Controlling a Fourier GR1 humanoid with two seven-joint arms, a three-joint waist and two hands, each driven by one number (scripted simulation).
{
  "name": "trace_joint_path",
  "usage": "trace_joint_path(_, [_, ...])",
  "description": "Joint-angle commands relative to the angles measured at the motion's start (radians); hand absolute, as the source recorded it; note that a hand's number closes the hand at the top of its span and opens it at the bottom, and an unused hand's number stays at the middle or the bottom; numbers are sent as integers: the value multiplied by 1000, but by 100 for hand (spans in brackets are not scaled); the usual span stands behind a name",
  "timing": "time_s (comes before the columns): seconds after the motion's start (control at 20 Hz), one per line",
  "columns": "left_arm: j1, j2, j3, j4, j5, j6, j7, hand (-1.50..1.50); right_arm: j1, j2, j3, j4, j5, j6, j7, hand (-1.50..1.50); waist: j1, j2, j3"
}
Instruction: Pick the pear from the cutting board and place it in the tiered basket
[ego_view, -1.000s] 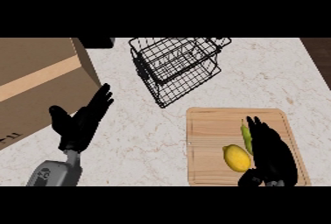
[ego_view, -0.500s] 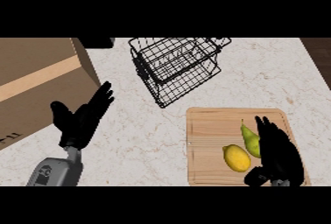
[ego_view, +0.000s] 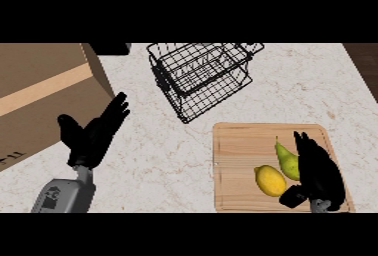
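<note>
A green pear (ego_view: 287, 160) lies on the wooden cutting board (ego_view: 244, 140) at the lower right, stem pointing away from me. My right hand (ego_view: 319, 170) rests against the pear's right side, fingers straight along it and thumb low near the board's front edge; the hand is open. A yellow lemon (ego_view: 270, 180) sits just left of the pear. The black wire tiered basket (ego_view: 201, 75) stands at the top centre, behind the board. At the left, my left hand (ego_view: 92, 135) stays open, fingers up, over the counter.
A large brown cardboard box (ego_view: 44, 95) fills the upper left corner, close to the left hand. The speckled white counter (ego_view: 162, 165) stretches between the hands. A dark edge borders the counter at the far right.
My right hand has slid right and slightly back, uncovering more of the pear. The left hand has barely shifted.
</note>
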Motion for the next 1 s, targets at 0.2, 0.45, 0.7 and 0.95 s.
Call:
trace_joint_path(0.2, [-20,-29,14,17,-57,1,-5,0,-28,73,-68,123,51,-30,-74,-150,0,0,0])
trace_joint_path(0.45, [-69,-17,61,87,-30,-44,-17,0,-38,72,-124,282,50,-104,-208,-150,0,1,0])
trace_joint_path(0.7, [-13,-47,37,5,-46,-31,8,0,-99,94,-170,390,61,-129,-269,-150,3,0,0])
trace_joint_path(0.95, [15,-43,27,-31,-50,-31,39,0,-76,127,-122,344,24,-72,-306,150,5,-1,0])
